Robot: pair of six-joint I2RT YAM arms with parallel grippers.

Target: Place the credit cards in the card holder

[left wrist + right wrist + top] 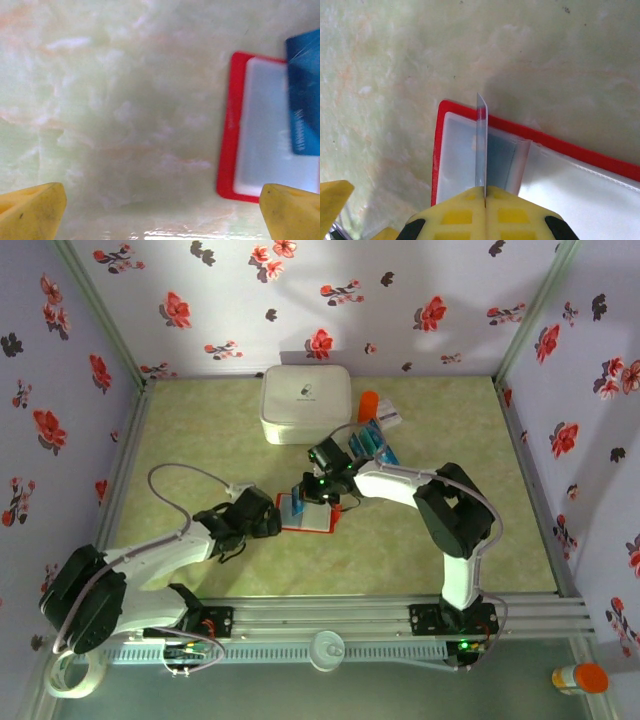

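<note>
**greenbench:** ok so where's everything sitting right now?

**yam_fan:** The card holder (pixel 227 140) lies open and flat around the middle of the table (pixel 200 450), red rim showing, pale inside facing up. The credit cards (pixel 372 443) are in rows on their clear sheet at roughly 1 o'clock from it. The white box (pixel 306 403) is at 12 o'clock from the holder, and the sheet is near the box's 4 o'clock corner.

**greenbench:** and the grippers?

**yam_fan:** The right gripper (pixel 485 202) is clamped tight on one teal card (pixel 304 100), pinching it by one end. From the right wrist camera you see that card edge-on, a thin line running toward 12 o'clock over the holder's pale inside, with its far end above the red rim. Honestly can't tell if it's touching a pocket or just hanging above it.

**greenbench:** left one?

**yam_fan:** The left gripper (pixel 160 212) has its jaws spread wide over bare table, at about 9 o'clock from the holder, close but apart from it. In its wrist camera the holder sits at 3 o'clock, with the teal card over the holder's right part.
</note>
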